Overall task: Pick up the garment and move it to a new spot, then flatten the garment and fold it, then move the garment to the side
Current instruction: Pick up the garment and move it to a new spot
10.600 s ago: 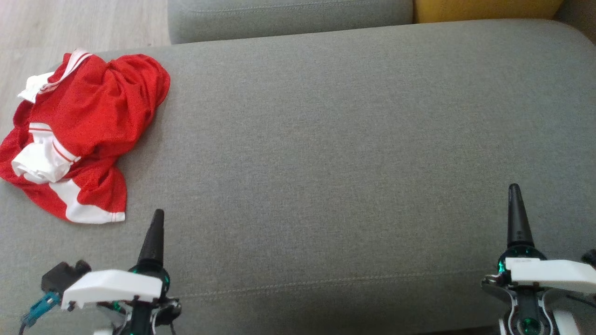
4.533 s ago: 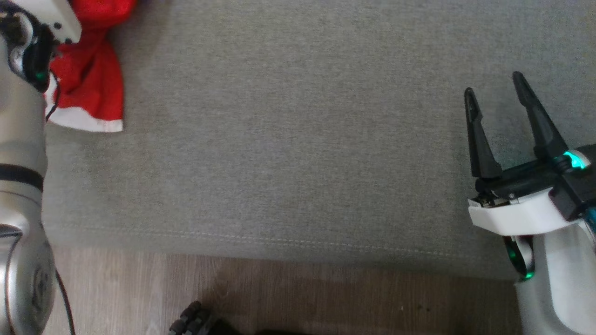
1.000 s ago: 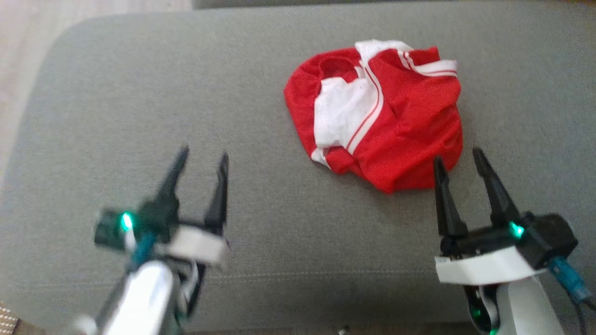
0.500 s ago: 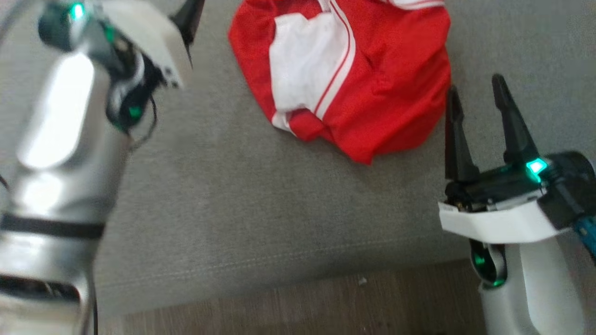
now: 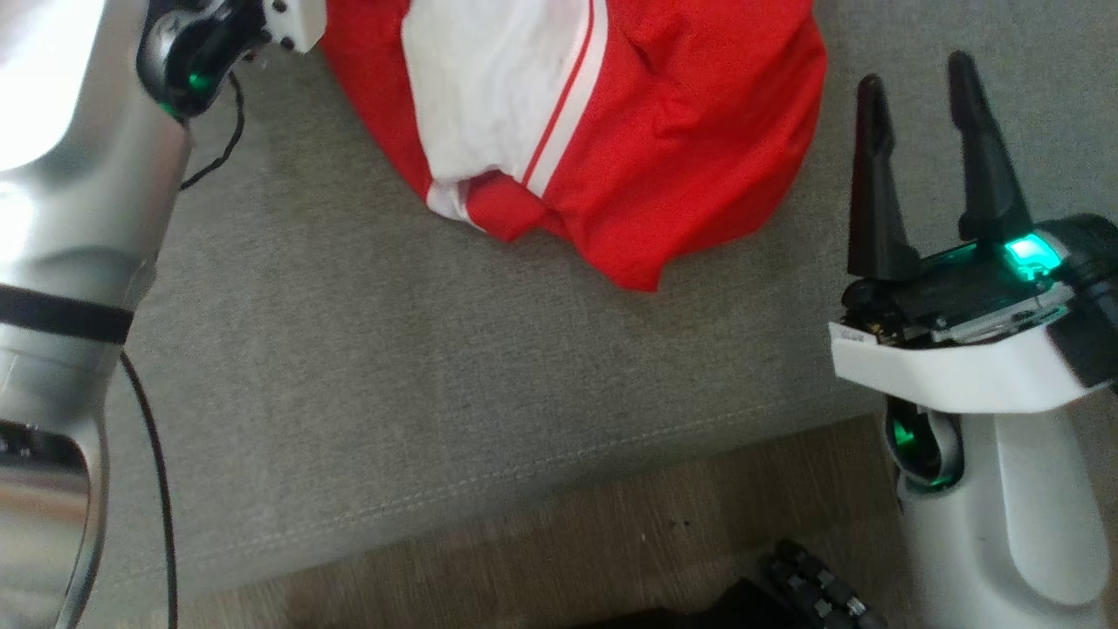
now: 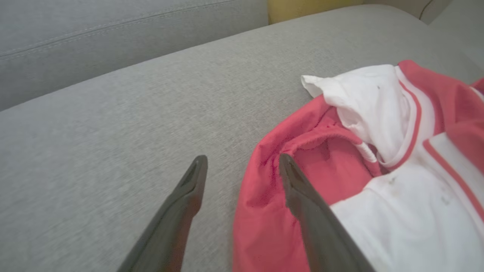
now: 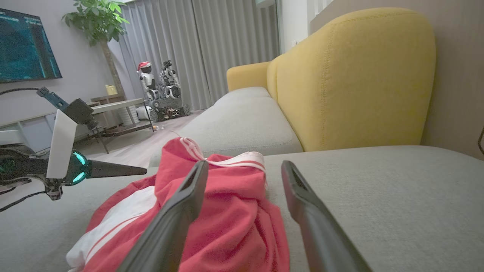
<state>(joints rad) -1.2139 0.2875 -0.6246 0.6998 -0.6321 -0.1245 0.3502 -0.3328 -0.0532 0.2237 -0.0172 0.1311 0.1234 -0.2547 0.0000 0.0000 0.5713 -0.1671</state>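
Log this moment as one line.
garment: crumpled on sofa | left gripper: open, at its edge | right gripper: open, beside it | held: nothing

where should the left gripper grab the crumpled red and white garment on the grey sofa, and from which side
Likely the raised red rim on the left side of the crumpled red and white garment, coming from the robot's left, low over the grey sofa cushion. That rim curls up off the cushion with a hollow behind it, and the open left gripper straddles it.
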